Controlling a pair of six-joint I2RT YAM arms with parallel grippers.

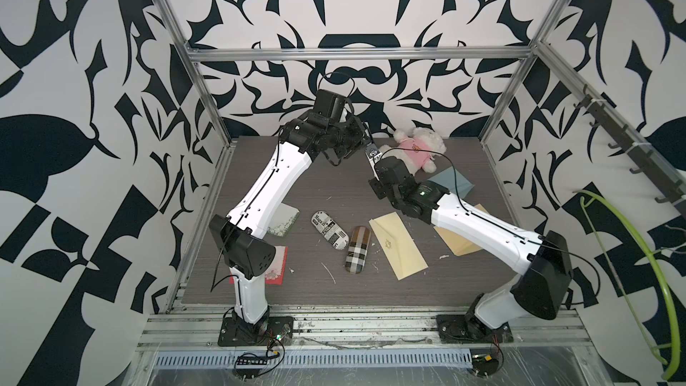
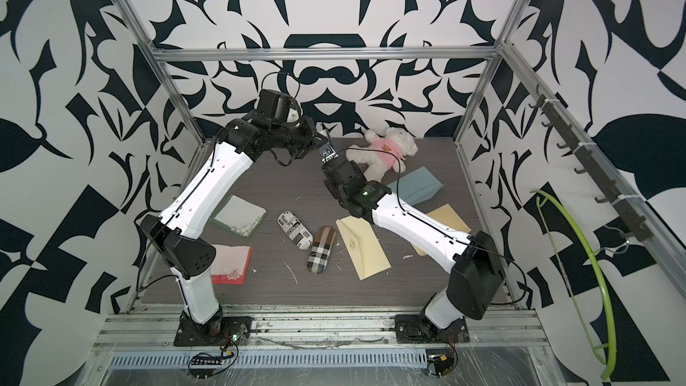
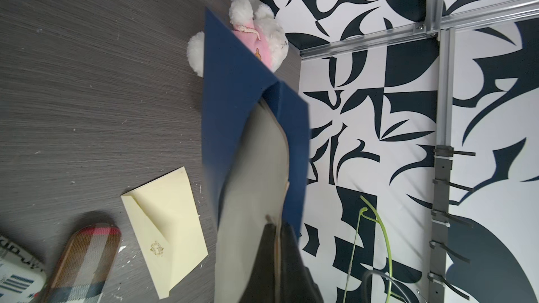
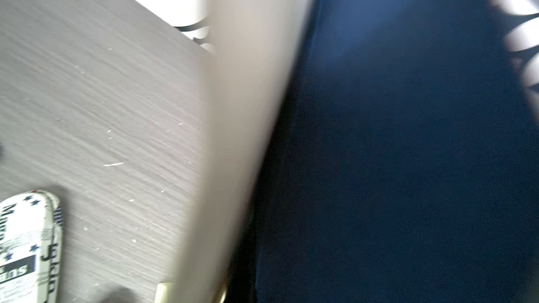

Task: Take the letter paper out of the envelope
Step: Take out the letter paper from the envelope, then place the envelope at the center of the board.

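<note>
Above the far middle of the tabletop [image 1: 297, 187], just in front of a white plush toy [image 1: 415, 150] in a pink top, two robot arms meet tip to tip with a dark blue envelope [image 3: 233, 88] held in the air between them. From the left wrist, the envelope's mouth faces the camera and a pale grey sheet, the letter paper [image 3: 253, 170], sticks out of it with its far end tucked inside the pocket. The left tool [image 3: 275, 246] is closed on the near edge of that sheet. The right tool [image 2: 328, 155] is closed too. Its wrist view is blurred and filled with pale paper beside blue envelope, so it probably pinches the envelope, though the grip itself cannot be made out. Lying flat on the tabletop, untouched, are a cream envelope [image 1: 399, 246] near the centre, a grey-blue envelope [image 1: 451, 183] to the far right, and a newsprint-patterned case [image 1: 328, 230] beside a plaid case [image 1: 358, 250]. The step in hand looks like the pull-out itself — paper partly out, not yet free. The next move calls for drawing the two tools straight apart along the envelope's length, each with a firm pinch, until the sheet's hidden end clears the mouth — a sideways tug could crease or tear the paper.
</note>
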